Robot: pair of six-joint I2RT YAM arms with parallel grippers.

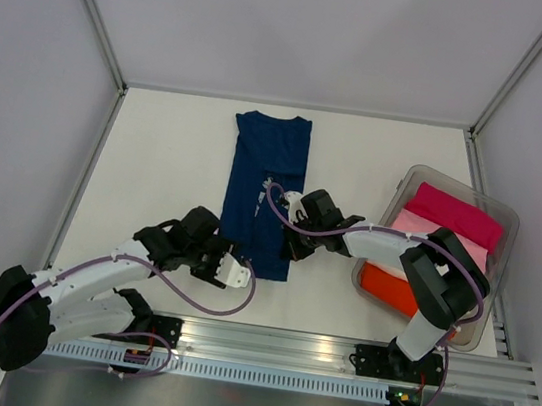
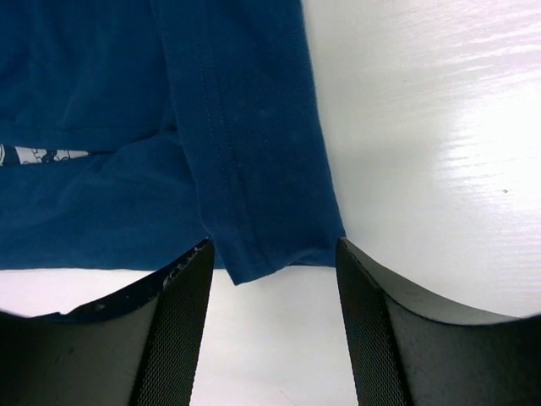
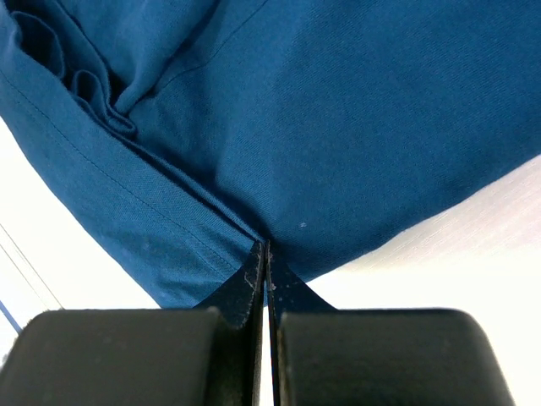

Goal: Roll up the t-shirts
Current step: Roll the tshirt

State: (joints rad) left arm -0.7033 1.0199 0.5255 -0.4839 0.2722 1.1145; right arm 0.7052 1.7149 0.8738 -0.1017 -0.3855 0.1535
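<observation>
A dark navy t-shirt [image 1: 265,177] lies folded into a long narrow strip on the white table, collar at the far end. My left gripper [image 1: 232,272] stands open at its near hem. In the left wrist view the hem corner of the navy shirt [image 2: 245,152] sits just ahead of the open left gripper [image 2: 275,279], with nothing between the fingers. My right gripper [image 1: 293,249] is at the strip's right edge near the hem. The right wrist view shows the right gripper [image 3: 267,254] shut, its tips pinching the navy cloth [image 3: 338,110], which creases toward them.
A clear plastic bin [image 1: 507,218] stands at the right with folded tees in it: magenta [image 1: 456,214], pale pink [image 1: 419,227] and orange-red [image 1: 390,288]. Walls enclose the table on three sides, and a metal rail [image 1: 271,344] runs along the near edge.
</observation>
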